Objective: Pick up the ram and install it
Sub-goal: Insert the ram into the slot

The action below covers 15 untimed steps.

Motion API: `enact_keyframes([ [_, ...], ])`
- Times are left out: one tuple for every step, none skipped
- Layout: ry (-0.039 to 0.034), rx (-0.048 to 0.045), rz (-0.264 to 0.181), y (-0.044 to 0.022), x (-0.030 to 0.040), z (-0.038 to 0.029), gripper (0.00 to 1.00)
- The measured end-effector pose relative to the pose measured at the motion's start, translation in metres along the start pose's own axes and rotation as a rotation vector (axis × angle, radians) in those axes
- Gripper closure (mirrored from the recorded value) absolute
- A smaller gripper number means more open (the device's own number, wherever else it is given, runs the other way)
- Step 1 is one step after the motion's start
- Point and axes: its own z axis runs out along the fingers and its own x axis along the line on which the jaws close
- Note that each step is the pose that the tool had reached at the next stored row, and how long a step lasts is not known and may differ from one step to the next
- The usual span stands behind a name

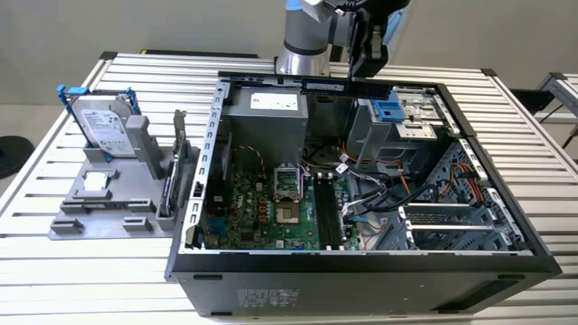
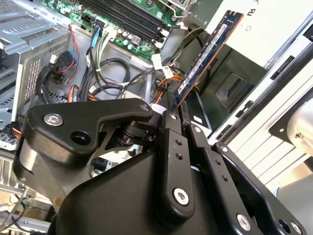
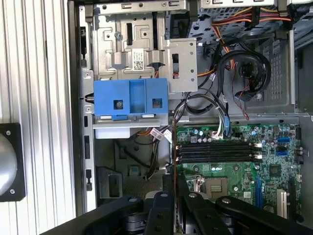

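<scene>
Nearest you in the exterior view, the dark front wall of the open computer case (image 1: 361,271) crosses the bottom of the frame, resting on the slatted table (image 1: 54,271). Just past it lies the green motherboard (image 1: 257,210). The black memory slots (image 1: 327,213) run near to far along its right edge, and a tangle of cables (image 1: 384,196) sprawls just to the exterior view's right of those slots. At the left of the frame, outside the case, a grey stand (image 1: 99,210) carries a silver hard drive (image 1: 101,125) in a blue bracket (image 1: 65,95). Farther back inside the case sit the grey power supply (image 1: 267,122) and a blue drive bracket (image 1: 386,110). At top centre, above the case's far rim, your gripper (image 1: 367,77) pinches the ram (image 1: 339,86) towards its right-hand end. The stick hangs level, its long axis running left to right across the frame, crosswise to the slots and well apart from them. In the second wrist view the ram (image 2: 208,54) juts away from the fingers (image 2: 171,147), with cables and slots beyond it.
</scene>
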Motion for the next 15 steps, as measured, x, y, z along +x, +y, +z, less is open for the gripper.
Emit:
enact_keyframes([
  [-0.0002, -0.0001, 0.005, 0.0000, 0.0000, 0.0000, 1.00],
  [-0.0005, -0.0001, 0.010, 0.0000, 0.0000, 0.0000, 1.00],
  [-0.0007, -0.0002, 0.015, 0.0000, 0.0000, 0.0000, 1.00],
  [-0.0010, -0.0003, 0.021, 0.0000, 0.0000, 0.0000, 1.00],
  [-0.0012, -0.0003, 0.026, 0.0000, 0.0000, 0.0000, 1.00],
  [-0.0013, -0.0004, 0.032, 0.0000, 0.0000, 0.0000, 1.00],
  [-0.0016, -0.0005, 0.037, 0.0000, 0.0000, 0.0000, 1.00],
  [-0.0018, -0.0005, 0.043, 0.0000, 0.0000, 0.0000, 1.00],
  [-0.0021, -0.0006, 0.049, 0.0000, 0.0000, 0.0000, 1.00],
  [-0.0024, -0.0007, 0.055, 0.0000, 0.0000, 0.0000, 1.00],
  [-0.0026, -0.0008, 0.061, 0.0000, 0.0000, 0.0000, 1.00],
  [-0.0028, -0.0009, 0.066, 0.0000, 0.0000, 0.0000, 1.00],
  [-0.0030, -0.0009, 0.072, 0.0000, 0.0000, 0.0000, 1.00],
  [-0.0033, -0.0010, 0.077, 0.0000, 0.0000, 0.0000, 1.00],
  [-0.0035, -0.0011, 0.083, 0.0000, 0.0000, 0.0000, 1.00],
])
